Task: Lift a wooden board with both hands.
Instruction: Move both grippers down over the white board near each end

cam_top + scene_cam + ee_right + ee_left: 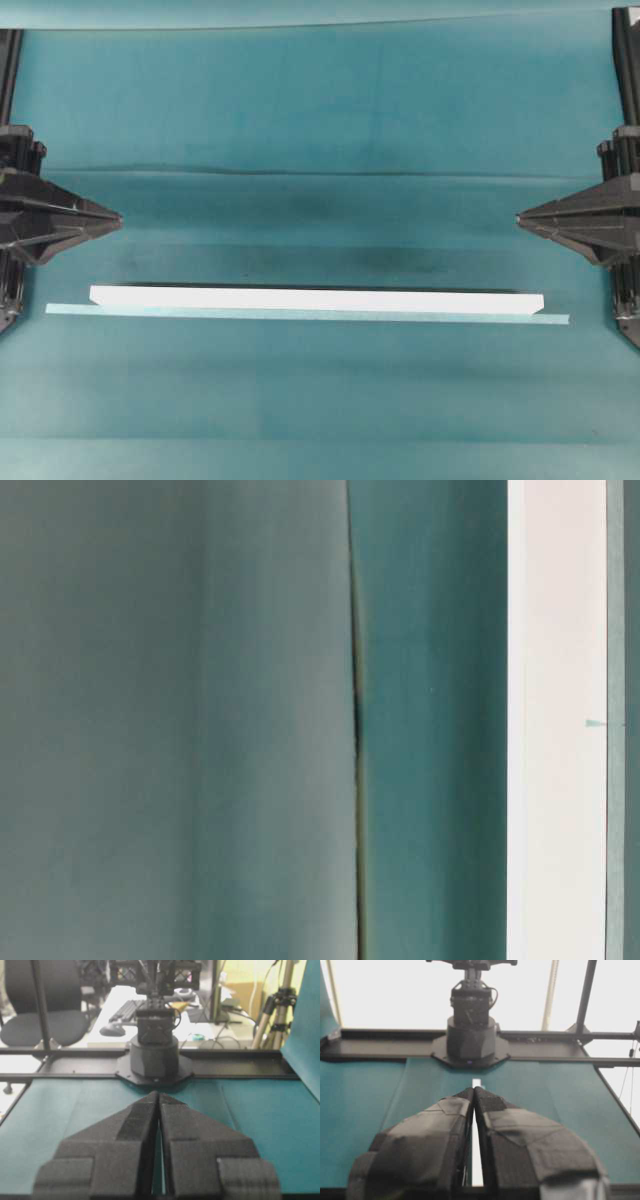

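Teal cloth (320, 110) creased; white wooden board (315, 298) flat beside tape strip (300, 315)

Overhead downward; table-level close-up; wrist views facing opposite arms.

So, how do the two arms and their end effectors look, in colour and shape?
Both arms are black. The left end effector and the right end effector taper to pointed wedges with lattice-like frames. In the wrist views the fingers are covered with dark grey padding and tape-like wrapping. No markings are visible.
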